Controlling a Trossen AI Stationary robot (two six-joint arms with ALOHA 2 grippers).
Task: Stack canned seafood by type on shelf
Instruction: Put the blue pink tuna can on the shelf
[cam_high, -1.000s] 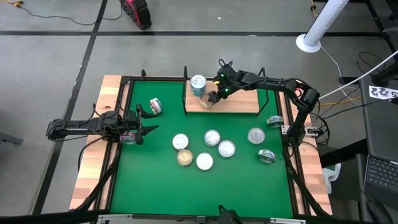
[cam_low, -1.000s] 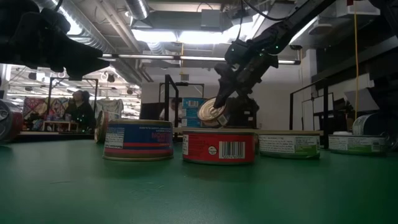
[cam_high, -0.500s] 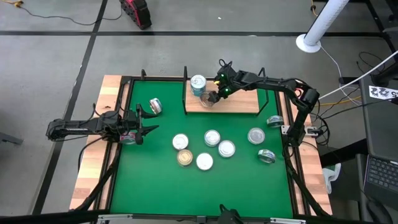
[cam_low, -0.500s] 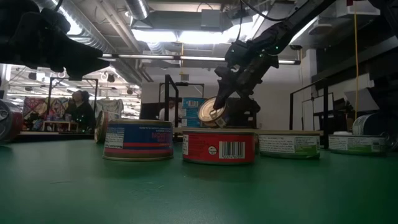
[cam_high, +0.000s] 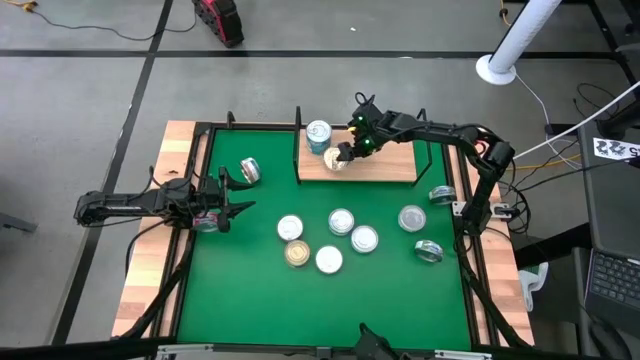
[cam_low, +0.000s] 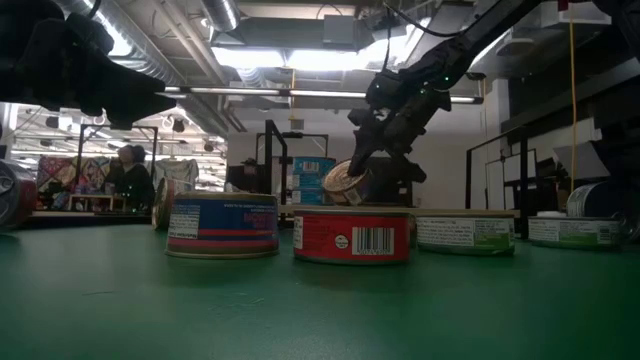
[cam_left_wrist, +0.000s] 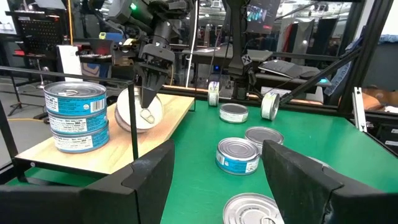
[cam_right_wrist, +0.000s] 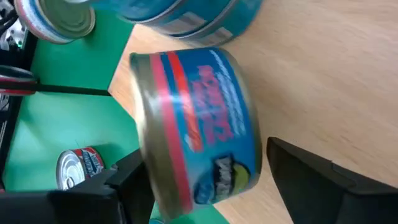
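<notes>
1. Green matting covers the desk (cam_high: 250, 290), and the wooden shelf (cam_high: 385, 168) sits toward twelve o'clock on it in the high view.
2. At the shelf's nine o'clock end stands a stack of teal tins (cam_high: 318, 137); the left wrist view shows three tins in it, one on another.
3. Just beside that stack a blue tin with a red stripe (cam_right_wrist: 199, 124) is tilted on its edge on the shelf board, its silver lid with pull tab facing the left wrist camera (cam_left_wrist: 140, 112).
4. The right tool (cam_high: 343, 155) hangs over this tilted tin, fingers spread to either side of it; whether they touch its sides I cannot tell.
5. The left tool (cam_high: 232, 195) waits at nine o'clock over the mat, fingers apart, with nothing between them.
6. Loose tins lie on the mat: a cluster near the centre (cam_high: 341, 222), one on its edge toward ten o'clock (cam_high: 249, 171), and others near three o'clock (cam_high: 428, 251).
7. Seen from the low view, a blue tin (cam_low: 222, 225), a red tin (cam_low: 352, 235) and a green tin (cam_low: 465, 231) stand in a row.
</notes>
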